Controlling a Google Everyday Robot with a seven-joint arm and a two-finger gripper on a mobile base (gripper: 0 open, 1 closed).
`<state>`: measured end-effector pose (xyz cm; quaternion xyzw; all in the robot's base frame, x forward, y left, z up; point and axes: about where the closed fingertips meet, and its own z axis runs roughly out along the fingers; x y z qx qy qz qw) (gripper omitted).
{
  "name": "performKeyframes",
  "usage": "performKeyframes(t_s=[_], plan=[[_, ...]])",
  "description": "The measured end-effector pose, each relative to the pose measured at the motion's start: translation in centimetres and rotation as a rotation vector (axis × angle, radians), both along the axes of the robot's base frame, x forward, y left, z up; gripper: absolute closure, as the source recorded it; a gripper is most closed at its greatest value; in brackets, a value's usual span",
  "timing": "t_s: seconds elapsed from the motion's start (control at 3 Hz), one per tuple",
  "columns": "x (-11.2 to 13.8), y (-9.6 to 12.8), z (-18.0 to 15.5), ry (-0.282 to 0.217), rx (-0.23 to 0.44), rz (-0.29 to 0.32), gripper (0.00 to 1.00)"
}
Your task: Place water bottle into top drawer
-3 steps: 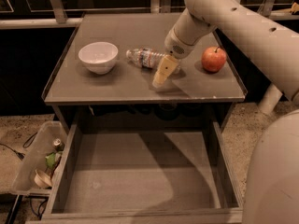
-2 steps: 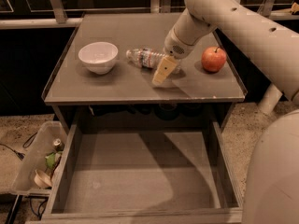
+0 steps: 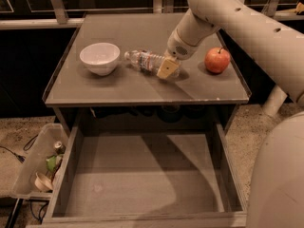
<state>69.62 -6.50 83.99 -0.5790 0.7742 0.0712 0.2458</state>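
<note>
The water bottle (image 3: 145, 60) lies on its side on the tabletop (image 3: 142, 27), cap pointing left toward the bowl. My gripper (image 3: 166, 68) comes down from the upper right and sits at the bottle's right end, covering its base. The bottle rests on the table. The top drawer (image 3: 142, 175) is pulled open below the front of the table, and its flat grey bottom is bare.
A white bowl (image 3: 99, 57) stands left of the bottle. A red apple (image 3: 217, 60) sits to the right of my gripper. A clear bin of rubbish (image 3: 37, 167) stands on the floor, left of the drawer. My arm fills the right side.
</note>
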Motion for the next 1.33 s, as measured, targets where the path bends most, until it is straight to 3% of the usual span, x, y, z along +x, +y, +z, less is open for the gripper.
performKeyframes(t_s=[0.33, 0.67, 1.33], plan=[[0.0, 0.0, 0.0, 0.000, -0.001, 0.001, 0.88], [-1.5, -0.1, 0.8, -0.017, -0.014, 0.020, 1.00], [-9.4, -2.4, 6.1, -0.115, -0.001, 0.088, 1.00]])
